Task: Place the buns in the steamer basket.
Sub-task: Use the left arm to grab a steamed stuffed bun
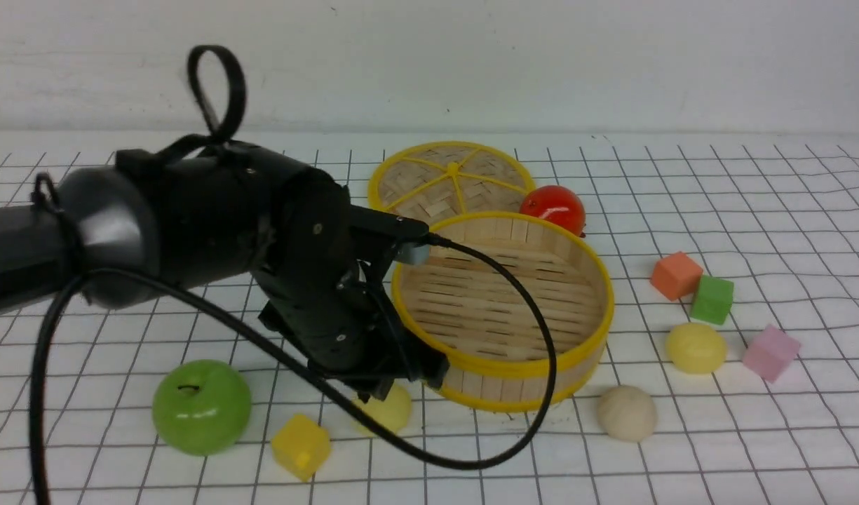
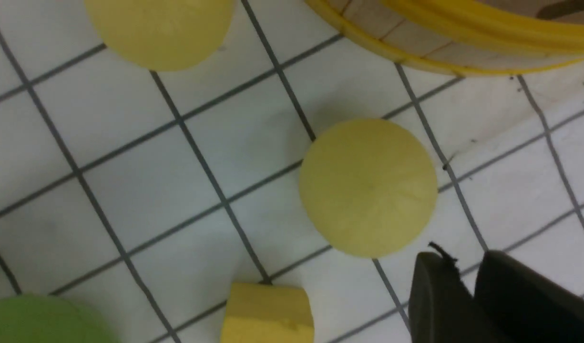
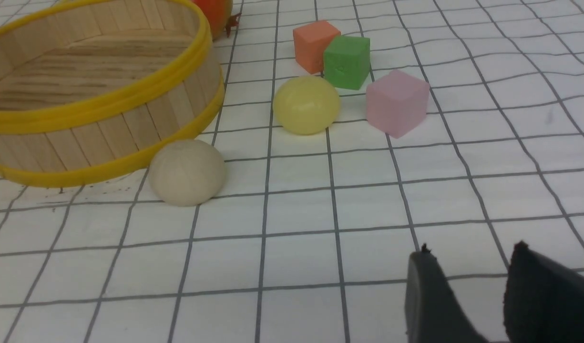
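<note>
Step in hand, as I judge it: picking up the first bun with my left gripper (image 2: 458,269); its fingertips stand slightly apart with nothing between them, still well above the near-left yellow bun (image 2: 368,188); that bun sits on the tabletop (image 1: 759,428) toward the near edge, just off the basket (image 1: 590,372); another yellow bun (image 2: 163,28) shows in the left wrist view, hidden from the front view.

Beige bun (image 1: 627,414) is near the basket on its right side, toward the near edge; last yellow bun (image 1: 696,348) lies farther toward the right edge, beside the pink cube (image 1: 772,353); no bun shows in the basket, part of its inside is blocked; right gripper (image 3: 473,247) has fingers apart, holding nothing.

Next move: open the left wider, centre over the bun, lower, close gently, lift above the rim; watch the yellow cube (image 1: 301,447) and don't nudge the basket; smooth dome could slip out if gripped high.
</note>
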